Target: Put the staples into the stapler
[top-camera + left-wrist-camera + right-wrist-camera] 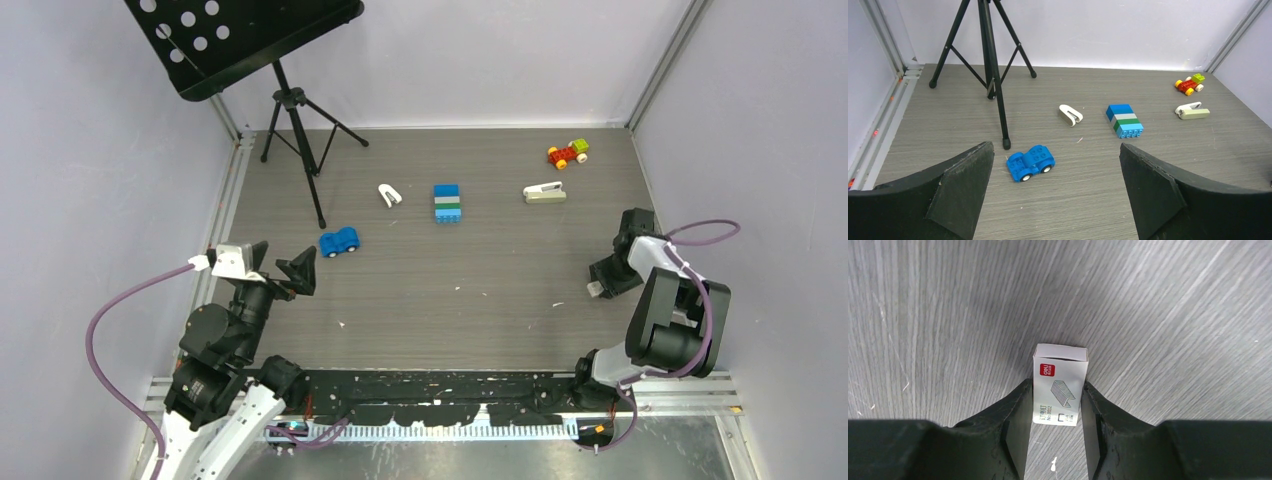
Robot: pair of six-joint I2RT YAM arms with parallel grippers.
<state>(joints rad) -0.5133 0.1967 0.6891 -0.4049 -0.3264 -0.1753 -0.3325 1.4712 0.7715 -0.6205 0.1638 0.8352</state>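
Observation:
A small white staple box (1059,385), with a red mark and a drawing of staples, lies on the grey floor. My right gripper (1058,390) is shut on it, one finger against each long side. The staples themselves are hidden. In the top view that gripper (600,286) points down at the floor on the right, with the box (594,291) at its tip. The stapler (544,193) (1192,110), beige-grey and white, lies farther back, apart from both arms. My left gripper (272,268) (1055,150) hangs wide open and empty at the left.
A blue toy car (339,241) (1030,162) sits ahead of the left gripper. Also on the floor are a white clip-like piece (390,194), a blue-green brick stack (447,203) and a red-green toy car (567,153). A black music-stand tripod (295,130) stands back left. Walls enclose the floor.

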